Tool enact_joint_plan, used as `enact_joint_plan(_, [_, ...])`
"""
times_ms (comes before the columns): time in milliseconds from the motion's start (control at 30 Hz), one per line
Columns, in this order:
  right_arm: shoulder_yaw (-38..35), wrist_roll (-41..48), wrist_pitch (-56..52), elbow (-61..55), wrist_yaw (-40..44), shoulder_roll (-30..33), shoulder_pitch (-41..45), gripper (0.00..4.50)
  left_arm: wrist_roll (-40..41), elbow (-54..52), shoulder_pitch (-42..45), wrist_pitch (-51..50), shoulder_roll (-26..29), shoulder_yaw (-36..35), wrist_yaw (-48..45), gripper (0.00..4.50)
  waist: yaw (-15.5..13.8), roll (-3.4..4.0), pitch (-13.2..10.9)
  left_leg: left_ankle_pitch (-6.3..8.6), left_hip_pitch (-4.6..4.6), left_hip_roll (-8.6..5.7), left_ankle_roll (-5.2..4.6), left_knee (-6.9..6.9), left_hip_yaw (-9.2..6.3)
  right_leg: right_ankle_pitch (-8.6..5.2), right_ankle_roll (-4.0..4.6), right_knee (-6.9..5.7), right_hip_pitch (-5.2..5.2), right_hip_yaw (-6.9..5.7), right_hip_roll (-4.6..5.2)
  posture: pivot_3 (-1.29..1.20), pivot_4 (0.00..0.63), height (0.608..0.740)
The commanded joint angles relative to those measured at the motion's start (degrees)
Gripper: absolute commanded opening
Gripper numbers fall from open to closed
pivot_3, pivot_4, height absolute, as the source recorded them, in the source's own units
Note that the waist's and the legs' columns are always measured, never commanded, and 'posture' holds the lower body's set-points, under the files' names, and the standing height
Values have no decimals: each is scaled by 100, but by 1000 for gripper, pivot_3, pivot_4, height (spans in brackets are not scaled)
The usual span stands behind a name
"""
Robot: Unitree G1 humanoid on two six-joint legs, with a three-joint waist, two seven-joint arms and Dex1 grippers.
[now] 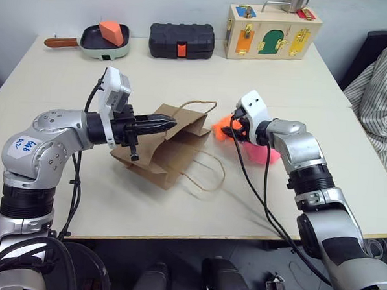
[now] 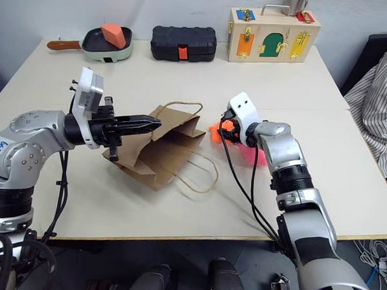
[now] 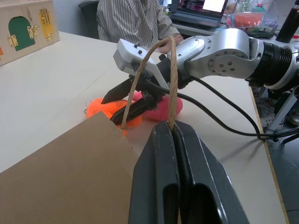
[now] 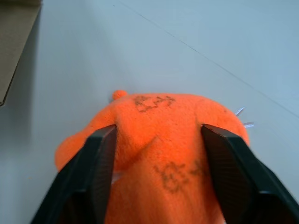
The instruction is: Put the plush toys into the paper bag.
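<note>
Toys (image 1: 221, 128): two; bag (image 1: 174, 150): one.

Wide, pale cream rectangular table (image 1: 184, 73) against a plain light grey wall (image 1: 123, 1). Along the far edge: a black pan with mint-green sides and wooden handle (image 1: 101, 39) holding an orange wedge block (image 1: 111, 31), a black ribbed plastic case (image 1: 181, 40), a wooden latch board with coloured doors (image 1: 273, 32). Beside the right edge, a seated person in a striped shirt (image 1: 384, 90). Beyond, an open laptop (image 3: 198, 9).
</note>
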State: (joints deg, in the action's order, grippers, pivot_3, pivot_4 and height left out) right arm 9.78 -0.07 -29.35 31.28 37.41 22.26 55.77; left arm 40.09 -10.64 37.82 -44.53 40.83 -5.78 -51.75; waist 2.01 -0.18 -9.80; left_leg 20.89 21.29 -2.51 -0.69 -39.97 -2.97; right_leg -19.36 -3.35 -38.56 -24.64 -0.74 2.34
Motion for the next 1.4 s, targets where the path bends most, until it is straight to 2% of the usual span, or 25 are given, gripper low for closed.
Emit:
enact_joint_plan(33, [264, -349, 466, 95, 49, 138, -90, 1510, 18, -100, 103, 125, -5, -153, 37, 0, 5, 0, 0, 0, 0, 0, 0, 0, 0, 0, 0, 0, 0, 0, 0, 0, 150, 740])
enact_joint_plan(200, [334, -524, 865, 249, 59, 218, -181, 15, 20, -77, 124, 136, -12, -154, 50, 0, 12, 0, 0, 0, 0, 0, 0, -2, 0, 0, 0, -1, 1, 0, 0, 0, 150, 740])
enact_joint_plan(400, [160, -485, 1009, 304, 36, 253, -179, 15, 23, -57, 133, 134, 3, -158, 28, 0, 10, 0, 0, 0, -1, 0, 0, -5, 0, 0, 0, 0, 4, 0, 0, 0, 150, 740])
enact_joint_plan(533, [-526, 229, 576, -286, 339, 354, -157, 15, -12, -1, 183, 162, -27, -115, 26, 0, -22, 0, 0, 0, 0, 0, 0, -6, 0, 0, 0, 0, 4, 0, 0, 0, 150, 740])
enact_joint_plan(700, [-1663, 1971, -483, -2141, 1359, 768, -468, 15, -53, 87, 234, 227, -33, -89, -9, 0, -41, 3, -2, 0, 9, 0, 0, -4, -2, 0, 0, 4, -3, -1, 1, 0, 150, 740])
enact_joint_plan(767, [-1783, 2455, -504, -3075, 1892, 1062, -934, 15, -56, 108, 234, 249, -24, -90, -38, 0, -50, 3, -2, 0, 8, 1, 0, -2, -7, 0, 0, 6, -2, -6, 1, 0, 150, 740])
enact_joint_plan(833, [-1796, 2722, -580, -3698, 2067, 1235, -1290, 15, -54, 119, 230, 261, -21, -89, -61, 0, -54, 3, -2, 1, 7, 3, 0, 2, -18, 0, 0, 7, 1, -13, 0, 0, 150, 740])
enact_joint_plan(933, [-1506, 2803, -275, -4599, 2226, 1272, -1912, 15, -58, 137, 240, 272, -33, -75, -90, 0, -34, 3, -2, 1, 8, 2, -2, 4, -11, 0, 0, 20, 8, -7, 0, 0, 150, 740])
enact_joint_plan(1033, [-785, 2156, 499, -5003, 2213, 1205, -2312, 15, -60, 156, 273, 270, -52, -61, -108, 0, -31, 3, -2, 1, 7, 4, -1, 1, -5, 0, 0, 14, 5, -1, -2, 0, 150, 740])
enact_joint_plan(1200, [238, 954, 1573, -4380, 1597, 651, -2030, 15, -53, 159, 331, 237, -100, -32, -120, 0, -42, 3, -2, 0, 2, 3, 0, -7, 3, 0, 0, 10, 4, 5, -2, 0, 150, 740])
enact_joint_plan(1400, [977, 103, 2547, -3289, 1281, 38, -1545, 15, 16, 79, 362, 135, -137, -35, -118, 0, -35, 3, -2, 0, 3, 0, 0, -5, -5, 0, 0, 9, 4, 0, -1, 0, 150, 740])
